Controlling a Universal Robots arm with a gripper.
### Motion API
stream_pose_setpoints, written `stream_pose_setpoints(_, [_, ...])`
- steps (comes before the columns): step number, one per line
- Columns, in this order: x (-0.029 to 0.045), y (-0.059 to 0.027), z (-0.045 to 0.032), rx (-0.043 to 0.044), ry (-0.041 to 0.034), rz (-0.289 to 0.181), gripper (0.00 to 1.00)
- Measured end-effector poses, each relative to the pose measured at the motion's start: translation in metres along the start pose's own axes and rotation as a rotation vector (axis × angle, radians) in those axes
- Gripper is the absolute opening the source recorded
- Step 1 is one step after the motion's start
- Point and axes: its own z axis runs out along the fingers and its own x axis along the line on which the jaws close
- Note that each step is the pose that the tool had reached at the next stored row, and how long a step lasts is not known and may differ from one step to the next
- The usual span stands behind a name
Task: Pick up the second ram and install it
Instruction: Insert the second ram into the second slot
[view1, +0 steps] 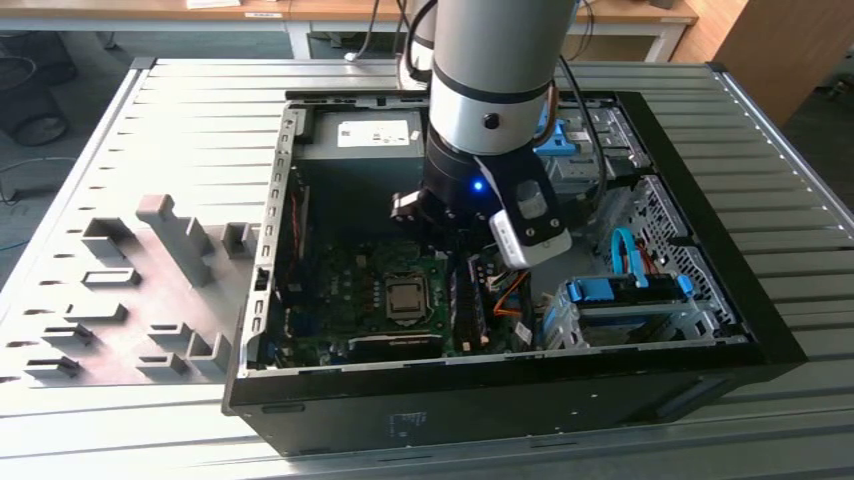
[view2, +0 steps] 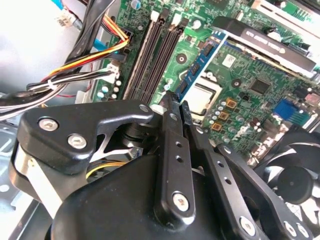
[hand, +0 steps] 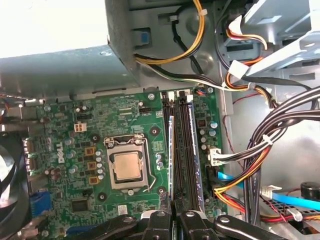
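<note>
The gripper (view2: 179, 111) stands low inside the open computer case (view1: 694, 330), above the memory slots (hand: 181, 150). Cable bundles (hand: 260, 145) crowd 1 side of the slots; the processor socket (hand: 126, 167) lies on the other.

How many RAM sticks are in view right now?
1 clear: the second ram stands on edge beside the CPU socket, at the gripper. Another may be hidden among the black slots.

Case (view1: 767, 345) on table (view1: 200, 110); motherboard (view1: 340, 300) inside; fixture blocks (view1: 147, 290) at exterior view's left of case; arm (view1: 487, 90) above motherboard.
</note>
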Motion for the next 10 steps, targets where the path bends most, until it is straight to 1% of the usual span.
stream_pose_setpoints(10, [0.0000,0.0000,0.0002,-0.0006,0.0007,0.055,0.14])
